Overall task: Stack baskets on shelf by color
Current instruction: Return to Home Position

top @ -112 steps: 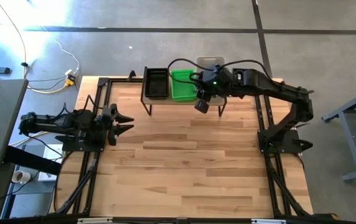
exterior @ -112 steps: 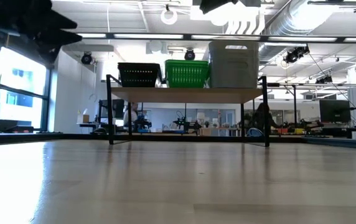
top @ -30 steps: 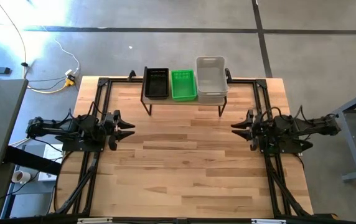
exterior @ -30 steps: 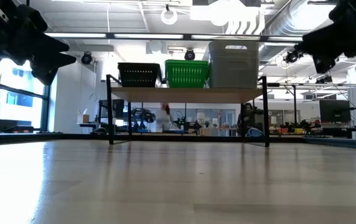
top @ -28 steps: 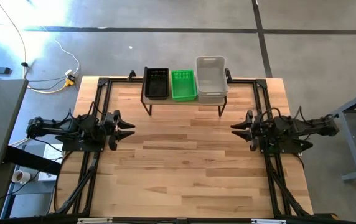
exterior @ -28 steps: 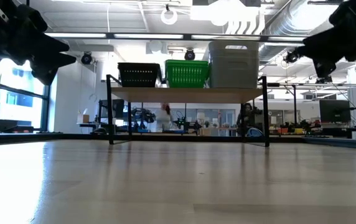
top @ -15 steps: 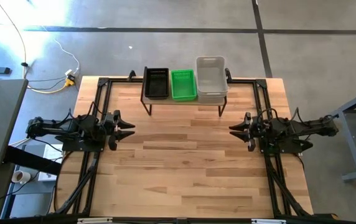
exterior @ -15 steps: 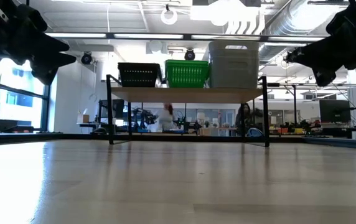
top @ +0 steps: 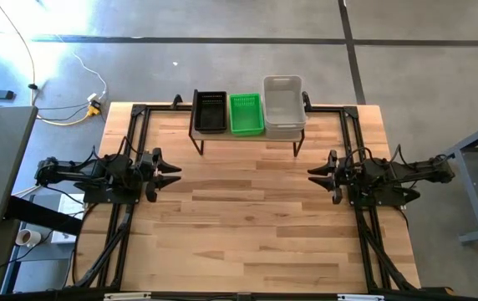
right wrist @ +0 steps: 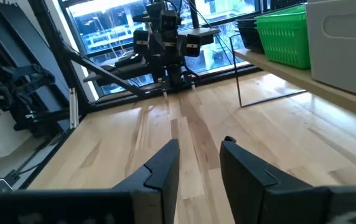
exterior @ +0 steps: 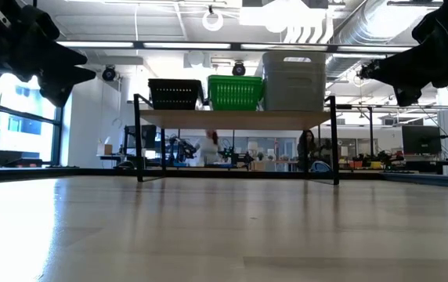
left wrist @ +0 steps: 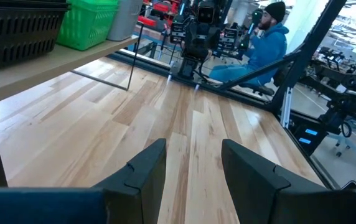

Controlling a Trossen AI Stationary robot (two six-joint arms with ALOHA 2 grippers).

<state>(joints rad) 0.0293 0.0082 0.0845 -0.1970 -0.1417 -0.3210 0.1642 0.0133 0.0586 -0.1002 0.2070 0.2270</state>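
Observation:
On the shelf (exterior: pixel 232 119) at the table's far edge stand three lots of baskets side by side, resting on their bottoms: black (top: pixel 210 111), green (top: pixel 246 114) and whitish-clear (top: pixel 283 106). In the low view the whitish one (exterior: pixel 293 81) rises highest. How many are nested in each, I cannot tell. My left gripper (top: pixel 168 168) hangs open over the table's left edge, and its wrist view shows the fingers apart (left wrist: pixel 193 162). My right gripper (top: pixel 317 174) hangs open over the right edge (right wrist: pixel 201 155). Both point at the table's middle, far from the baskets.
Bare wooden tabletop (top: pixel 247 217) spreads between the two arms and in front of the shelf's thin black legs (exterior: pixel 139 145). Black frame rails run along the table's sides (top: pixel 130 150). A person in a blue hoodie (left wrist: pixel 262 46) sits beyond the right edge.
My right gripper has swung back from over the baskets and come down lower at the right edge. The left arm has come down a little, and the baskets have stayed still.

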